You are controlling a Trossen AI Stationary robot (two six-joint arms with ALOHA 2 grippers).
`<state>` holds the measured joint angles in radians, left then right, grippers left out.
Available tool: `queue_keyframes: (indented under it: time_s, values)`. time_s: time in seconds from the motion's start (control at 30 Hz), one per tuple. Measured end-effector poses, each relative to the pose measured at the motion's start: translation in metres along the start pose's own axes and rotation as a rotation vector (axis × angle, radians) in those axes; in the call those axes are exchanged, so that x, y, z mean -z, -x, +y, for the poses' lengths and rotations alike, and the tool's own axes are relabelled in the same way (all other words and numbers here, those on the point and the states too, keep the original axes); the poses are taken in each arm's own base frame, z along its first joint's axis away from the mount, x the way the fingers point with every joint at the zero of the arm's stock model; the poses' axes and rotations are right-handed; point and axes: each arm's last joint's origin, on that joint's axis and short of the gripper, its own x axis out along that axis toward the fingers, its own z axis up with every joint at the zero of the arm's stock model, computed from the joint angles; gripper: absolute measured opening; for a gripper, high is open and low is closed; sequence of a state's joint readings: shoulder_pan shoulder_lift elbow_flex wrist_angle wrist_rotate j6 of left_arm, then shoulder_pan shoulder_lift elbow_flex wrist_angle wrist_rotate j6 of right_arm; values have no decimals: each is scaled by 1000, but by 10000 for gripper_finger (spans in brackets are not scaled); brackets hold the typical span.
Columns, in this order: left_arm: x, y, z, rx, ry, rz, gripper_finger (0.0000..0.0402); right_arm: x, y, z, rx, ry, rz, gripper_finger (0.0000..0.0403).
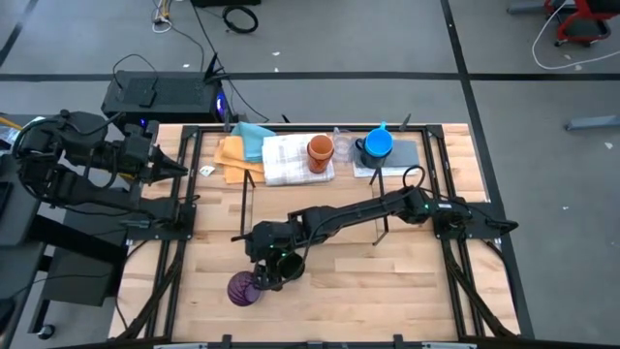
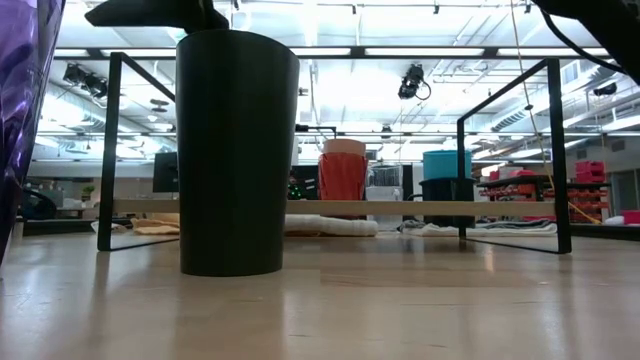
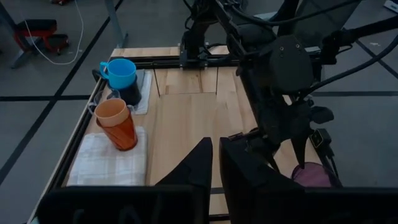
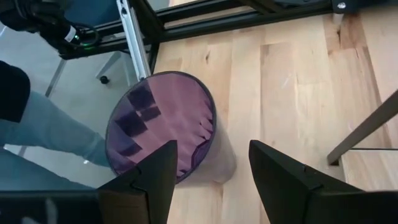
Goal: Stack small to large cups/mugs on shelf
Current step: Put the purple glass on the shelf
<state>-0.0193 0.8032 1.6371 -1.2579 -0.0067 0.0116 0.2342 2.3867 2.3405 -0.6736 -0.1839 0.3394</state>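
A purple cup [image 1: 242,289] [image 4: 161,124] stands upright near the table's near left edge. My right gripper [image 1: 269,279] [image 4: 211,149] hovers open just beside it, fingers slanting down, the cup showing beyond the gap. A black cup [image 2: 237,150] stands upright on the wood; a dark part of the arm shows just over its rim, and I cannot tell if they touch. An orange cup [image 1: 320,152] [image 3: 117,124], a clear glass [image 1: 341,145] and a blue cup [image 1: 378,144] set in a dark mug stand on cloths at the far edge. The shelf [image 1: 244,204] [image 2: 110,150] straddles the table's middle. My left gripper [image 1: 182,167] [image 3: 216,165] waits shut at the far left.
Folded cloths lie along the far edge: orange [image 1: 232,155], teal [image 1: 254,136], white [image 1: 286,160] and grey [image 1: 402,160]. Black rails [image 1: 179,242] run down both table sides. A person's leg [image 4: 43,124] shows past the near edge. Bare wood lies right of the purple cup.
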Motion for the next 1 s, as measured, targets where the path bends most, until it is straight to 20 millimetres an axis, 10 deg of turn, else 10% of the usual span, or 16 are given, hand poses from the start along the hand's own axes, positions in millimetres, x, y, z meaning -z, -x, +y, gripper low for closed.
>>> queue_keyframes:
  time_s: [1.0]
  values:
    - [1,0,0,0,-2,12,32,21,-38,6,-15,-149,-35,206]
